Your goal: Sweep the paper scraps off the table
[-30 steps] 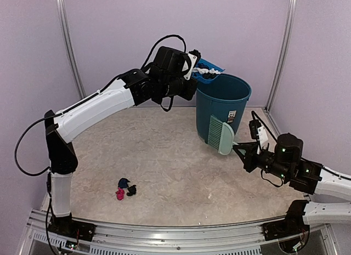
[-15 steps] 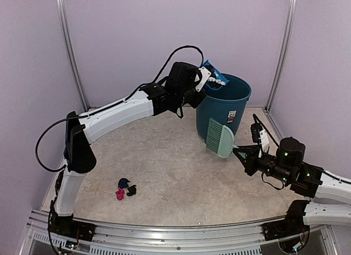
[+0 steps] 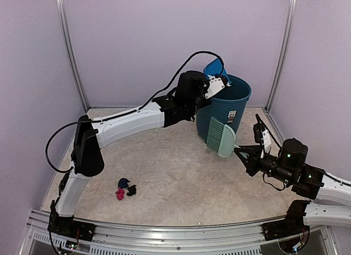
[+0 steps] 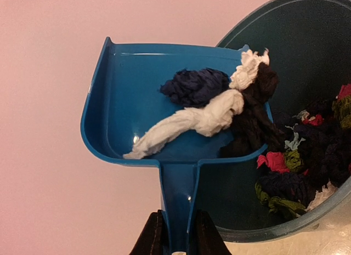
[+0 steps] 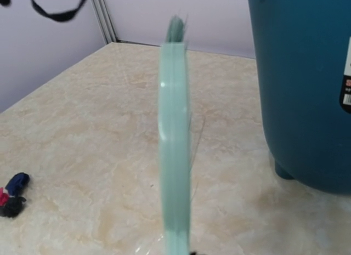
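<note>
**Top view:** The left hand tips the dustpan over the rim of the bin. The right hand, closed on the handle of the brush, holds it clear of the table beside the bin. One small clump of scraps, dark and pink, lies near the left arm's base, well apart from the bin. The job looks largely done, with one load at the bin and this clump left to sweep.

**Left wrist:** The fingers are clamped on the dustpan's handle. A white twist and navy and black wads lie across the pan's middle and right side, above the bin's mouth but not yet dropped. Many coloured scraps already lie inside the bin, though the frame cuts off part of its floor.

**Right wrist:** The brush is seen edge-on and blurred, and the hand holding it is below the frame. The leftover clump sits at the left edge, partly cut off and too small to count. The bin's wall fills the right side and hides the table behind it.
</note>
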`<move>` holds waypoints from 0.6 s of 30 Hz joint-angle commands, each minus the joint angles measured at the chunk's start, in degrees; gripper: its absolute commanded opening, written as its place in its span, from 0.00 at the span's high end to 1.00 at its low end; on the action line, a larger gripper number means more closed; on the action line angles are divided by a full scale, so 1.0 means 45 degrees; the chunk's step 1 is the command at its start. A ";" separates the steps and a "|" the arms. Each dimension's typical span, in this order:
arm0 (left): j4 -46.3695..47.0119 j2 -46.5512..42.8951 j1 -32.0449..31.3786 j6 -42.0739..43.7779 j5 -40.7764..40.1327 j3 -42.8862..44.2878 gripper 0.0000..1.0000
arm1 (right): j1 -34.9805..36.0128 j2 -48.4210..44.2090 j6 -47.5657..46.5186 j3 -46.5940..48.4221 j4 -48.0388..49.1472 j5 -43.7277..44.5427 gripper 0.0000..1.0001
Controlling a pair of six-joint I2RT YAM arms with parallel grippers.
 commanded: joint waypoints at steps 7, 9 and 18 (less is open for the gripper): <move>0.3843 -0.1103 0.0076 0.5084 0.0069 -0.2097 1.00 | 0.0098 -0.0663 0.0109 -0.0206 0.0368 -0.0153 1.00; 0.3877 -0.1251 0.0105 0.5205 0.0144 -0.2110 1.00 | 0.0097 -0.0751 0.0116 -0.0240 0.0376 -0.0129 1.00; 0.7217 -0.1734 0.0020 0.8229 0.0429 -0.3248 1.00 | 0.0107 -0.0804 0.0108 -0.0285 0.0430 -0.0108 1.00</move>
